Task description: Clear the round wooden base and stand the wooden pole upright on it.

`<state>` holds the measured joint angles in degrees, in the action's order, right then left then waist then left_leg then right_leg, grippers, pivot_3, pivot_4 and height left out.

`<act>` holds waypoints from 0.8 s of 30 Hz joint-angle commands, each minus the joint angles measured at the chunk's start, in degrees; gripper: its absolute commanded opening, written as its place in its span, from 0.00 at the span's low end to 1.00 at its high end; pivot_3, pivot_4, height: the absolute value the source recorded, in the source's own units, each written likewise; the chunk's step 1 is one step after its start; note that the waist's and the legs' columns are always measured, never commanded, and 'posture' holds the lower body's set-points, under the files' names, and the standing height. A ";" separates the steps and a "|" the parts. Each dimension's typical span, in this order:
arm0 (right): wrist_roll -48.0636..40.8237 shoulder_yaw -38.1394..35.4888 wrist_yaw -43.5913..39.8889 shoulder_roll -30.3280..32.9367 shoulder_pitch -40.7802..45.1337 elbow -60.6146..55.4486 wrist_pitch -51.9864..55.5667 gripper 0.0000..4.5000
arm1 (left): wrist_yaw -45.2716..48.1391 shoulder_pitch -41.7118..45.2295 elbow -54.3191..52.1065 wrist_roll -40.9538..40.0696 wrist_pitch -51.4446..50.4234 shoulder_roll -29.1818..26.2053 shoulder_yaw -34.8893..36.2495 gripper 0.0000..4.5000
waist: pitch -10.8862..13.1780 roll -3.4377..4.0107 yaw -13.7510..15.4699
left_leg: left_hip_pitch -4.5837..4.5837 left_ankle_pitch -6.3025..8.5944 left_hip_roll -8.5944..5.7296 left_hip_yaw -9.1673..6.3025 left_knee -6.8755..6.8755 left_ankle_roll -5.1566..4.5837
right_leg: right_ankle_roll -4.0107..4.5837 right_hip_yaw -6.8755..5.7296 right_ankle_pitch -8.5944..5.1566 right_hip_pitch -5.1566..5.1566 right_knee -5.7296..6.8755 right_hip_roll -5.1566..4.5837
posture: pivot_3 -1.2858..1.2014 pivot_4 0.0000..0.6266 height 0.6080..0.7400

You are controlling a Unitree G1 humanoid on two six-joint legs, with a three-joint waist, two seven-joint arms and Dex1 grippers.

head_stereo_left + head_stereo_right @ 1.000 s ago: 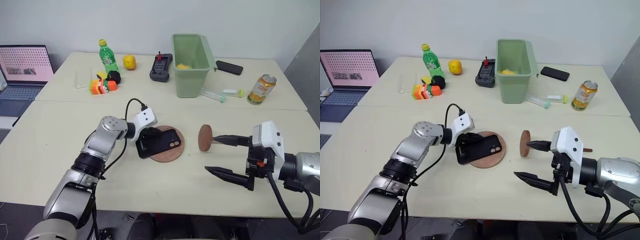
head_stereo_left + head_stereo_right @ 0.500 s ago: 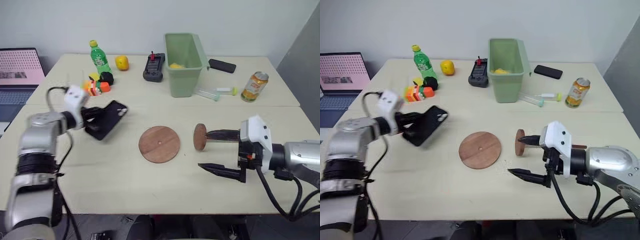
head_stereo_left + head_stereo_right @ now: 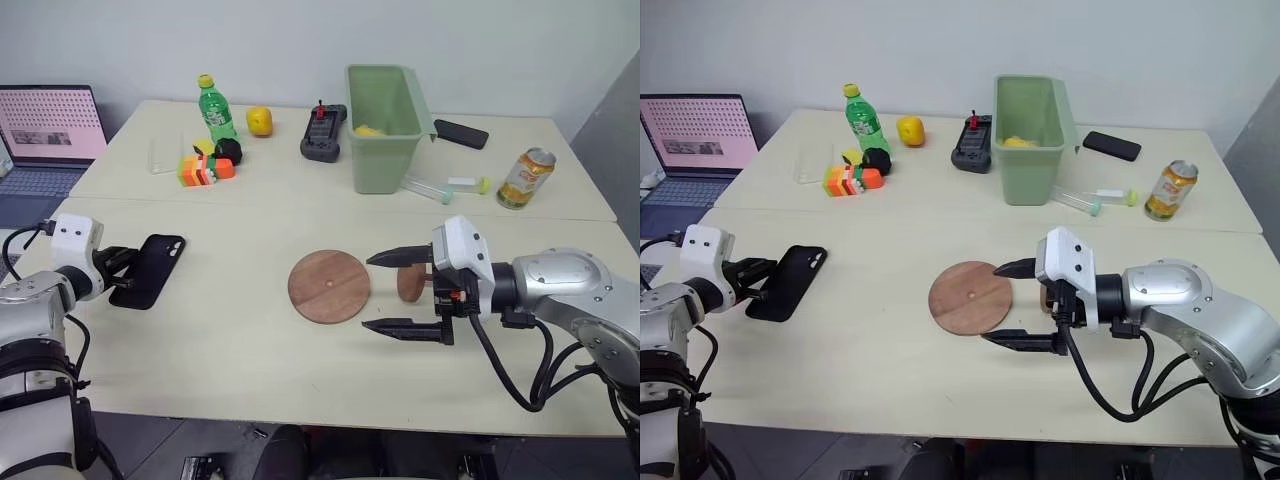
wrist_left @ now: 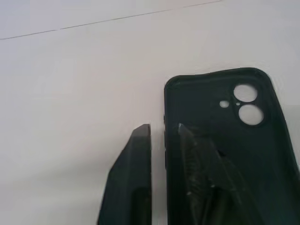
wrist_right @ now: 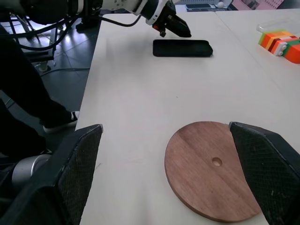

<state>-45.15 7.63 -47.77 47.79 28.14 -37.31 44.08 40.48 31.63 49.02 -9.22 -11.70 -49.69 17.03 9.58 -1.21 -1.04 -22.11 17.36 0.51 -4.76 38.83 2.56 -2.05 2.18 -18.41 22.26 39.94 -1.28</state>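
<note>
While empty, base (image 3: 329,286) faces right jaws.

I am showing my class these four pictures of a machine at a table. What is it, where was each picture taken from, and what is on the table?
It is a humanoid robot with two arms, each ending in two black fingers. The two wide pictures come from cameras in its head; the two close-ups come from cameras on its wrists.

On the pale table lie a flat round wooden base, now bare, and a thin wooden pole with a disc end. The right gripper is wide open near the pole. The left gripper is at the edge of a black phone case lying flat.
</note>
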 commanded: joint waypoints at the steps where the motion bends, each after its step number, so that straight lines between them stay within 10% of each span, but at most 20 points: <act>1: 0.18 -1.62 -0.91 -0.70 0.54 -1.02 -1.37 1.00 | -1.95 -0.56 -1.41 -0.85 1.87 -1.04 2.04 0.41 | 0.00 0.00 -0.15 | 0.00 0.00 0.01 0.00 0.00 0.00 | 0.00 0.00 0.00 0.00 0.01 0.00 | 0.52 0.24 1.00; 8: -1.55 -8.43 0.44 -0.12 -2.24 -2.22 -1.20 1.00 | 5.12 -6.77 -22.90 -4.76 2.43 -1.87 1.73 0.73 | 0.00 -0.01 -0.35 | -0.03 0.00 0.06 -0.04 -0.02 0.02 | 0.00 0.07 0.00 0.02 0.01 -0.01 | 0.52 0.24 1.00; 16: -2.66 -23.02 0.60 8.54 -12.63 -3.15 2.72 1.00 | 19.04 -4.79 -55.45 -16.16 -16.06 -1.18 -10.73 0.73 | 0.01 0.00 0.68 | -0.26 -0.01 -0.06 -0.13 0.05 0.02 | 0.01 0.08 0.00 -0.01 -0.06 -0.01 | 0.52 0.24 1.00; 24: 10.52 -14.05 -1.26 17.90 -12.91 4.21 1.10 1.00 | 25.43 1.63 -62.72 -12.77 -17.62 2.25 -26.24 0.73 | 0.06 0.08 -0.83 | 0.12 0.01 0.03 0.25 -0.05 -0.01 | 0.01 0.18 0.00 -0.10 0.06 0.26 | 0.52 0.24 1.00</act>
<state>-37.86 -9.49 -47.88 65.05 12.65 -34.33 46.85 64.53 31.03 -11.69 -23.59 -30.84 -47.59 -7.44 9.64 -1.14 -1.86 -21.98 17.36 0.54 -4.48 38.80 2.55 -2.03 2.33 -18.40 22.16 40.00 -0.94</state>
